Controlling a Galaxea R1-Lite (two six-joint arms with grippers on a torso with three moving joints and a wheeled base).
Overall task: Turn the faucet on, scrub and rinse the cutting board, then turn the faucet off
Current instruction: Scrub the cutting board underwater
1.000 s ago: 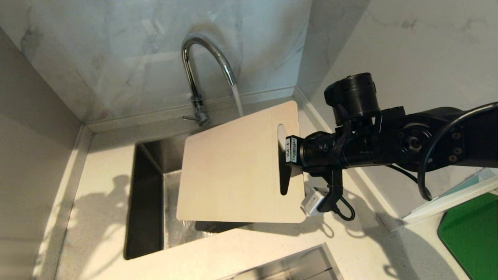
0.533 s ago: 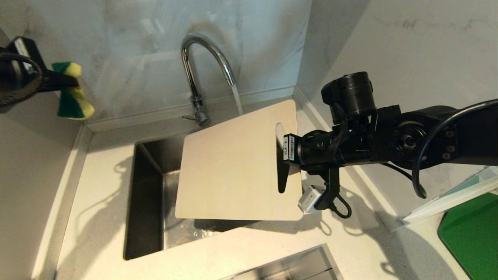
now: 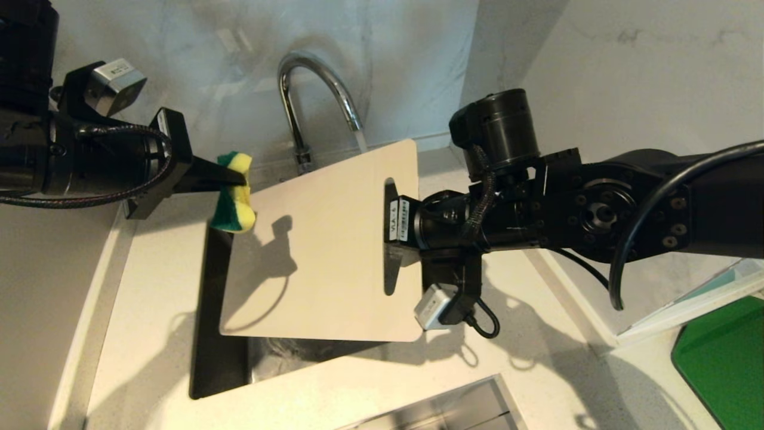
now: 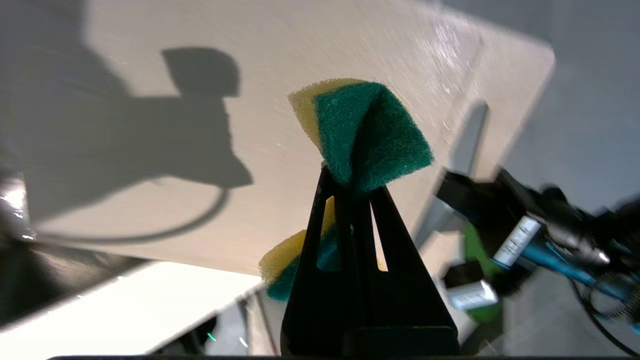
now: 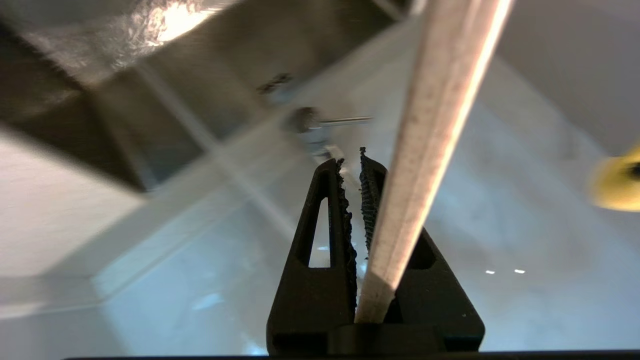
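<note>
Since the earlier frame the cutting board [image 3: 322, 239] has shifted left w/ the right arm, and the left arm has come in from the left edge, bringing a green-yellow sponge [image 3: 234, 192] up next to the board's upper left corner. The board is held tilted over the sink [image 3: 221, 358], its far edge covering the base of the faucet [image 3: 316, 77]; the arched spout shows above it. The right gripper [image 5: 361, 165] has its jaws clamped on the board's handle end, beside the cutout. The left gripper [image 4: 352, 187] has its jaws closed on the sponge, pinching its middle so both ends flare out; whether sponge touches board can't be told. The arm's shadow falls across the board's face. A dark green board [image 3: 725, 358] lies on the desk [image 3: 149, 298] at far right.
</note>
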